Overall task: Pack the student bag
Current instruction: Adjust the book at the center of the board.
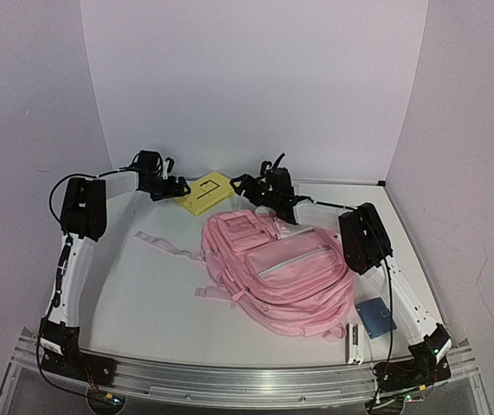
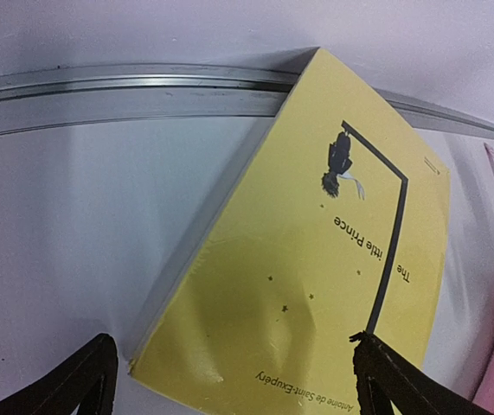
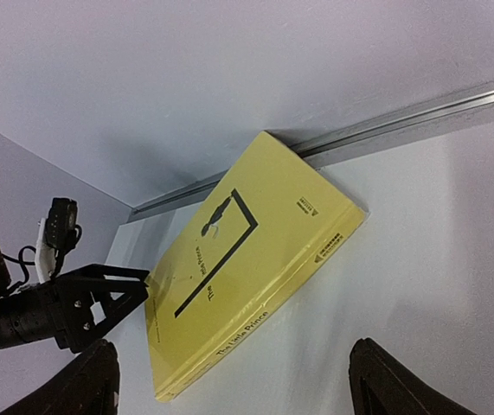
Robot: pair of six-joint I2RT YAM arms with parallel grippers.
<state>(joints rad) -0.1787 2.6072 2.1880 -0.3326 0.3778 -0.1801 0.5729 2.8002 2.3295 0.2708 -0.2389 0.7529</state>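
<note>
The soft, puffy pink student bag (image 1: 277, 272) lay beside a glossy rectangular yellow book (image 2: 316, 285); left fingers (image 2: 78, 385) and right fingers (image 3: 91, 380) stood spread.

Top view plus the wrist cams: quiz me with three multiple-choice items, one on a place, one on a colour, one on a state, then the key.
1. Where does the yellow book lie?
A. on the table near its far edge, beyond the student bag
B. inside the bag
C. under the bag

2. What colour is the flat square thing at the table's near right corner?
A. green
B. blue
C. red

3. How does the left gripper stand?
A. shut on the book
B. shut on a strap
C. open

Key:
1 A, the top view shows it flat on the table past the bag.
2 B, it shows blue in the top view.
3 C, its fingers stand wide apart in the left wrist view.
</note>
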